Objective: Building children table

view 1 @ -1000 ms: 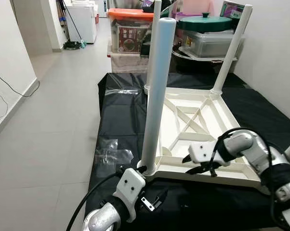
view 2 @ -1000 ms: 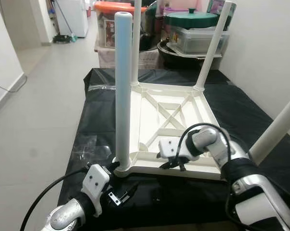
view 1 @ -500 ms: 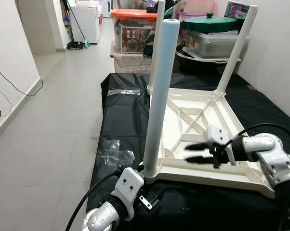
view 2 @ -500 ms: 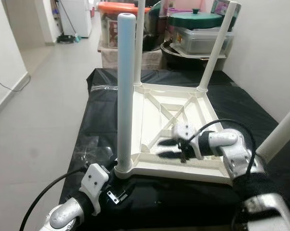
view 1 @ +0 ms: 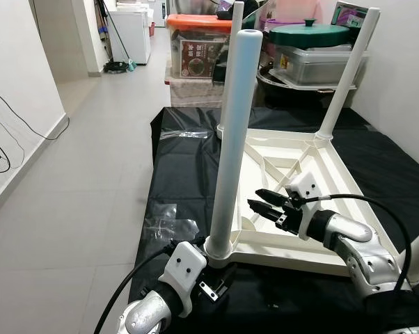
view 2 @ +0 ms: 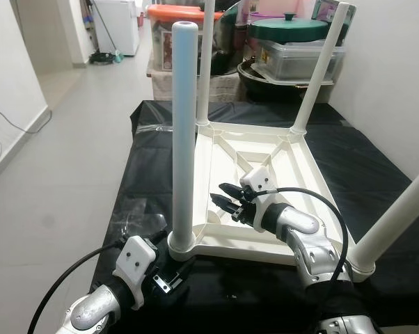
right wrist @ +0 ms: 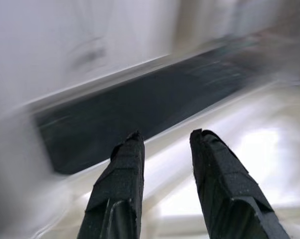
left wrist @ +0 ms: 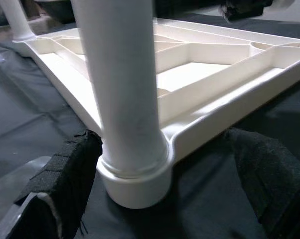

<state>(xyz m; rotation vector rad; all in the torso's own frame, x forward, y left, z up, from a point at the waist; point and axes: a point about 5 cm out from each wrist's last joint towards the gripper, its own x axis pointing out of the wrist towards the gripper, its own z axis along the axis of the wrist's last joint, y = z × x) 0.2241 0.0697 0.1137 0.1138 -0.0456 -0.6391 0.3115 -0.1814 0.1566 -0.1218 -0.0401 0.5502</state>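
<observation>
While the white children's table top [view 1: 293, 202] lies upside down on the black sheet [view 1: 178, 167] that covers the worktable, ribbed underside facing up, the right gripper [view 1: 259, 202] has swung since half a second ago. A second ago it pointed down near the front rim. It now hangs over the ribbed underside, fingers level and parted, holding nothing, aimed toward the near-left leg [view 1: 234, 139]. Right wrist view is motion-blurred, so the arm is judged to be mid-move.

Left gripper [left wrist: 165, 199] is unchanged across the three instants. It sits low at the near-left corner, its two black pads spread to either side of the leg's socket collar. One pad is just beside the collar, the other well off it. Not clamped on anything.

Reading: the right arm appears to be going to the near-left leg, probably to seat or steady it while the left one braces the corner. Four legs stand in the corners already, so the build looks far along.

Orientation:
- Near-left leg: long axis upright, free end pointing at the ceiling, base in the corner socket.
- Far-right leg [view 1: 349, 73] and far-left leg [view 2: 207, 62]: also upright in their sockets.
- Near-right leg [view 2: 397, 209]: rises from the near-right corner.
- Table top: flat, with its near edge toward the robot.

Storage bins [view 1: 195, 49] stand beyond the sheet.
</observation>
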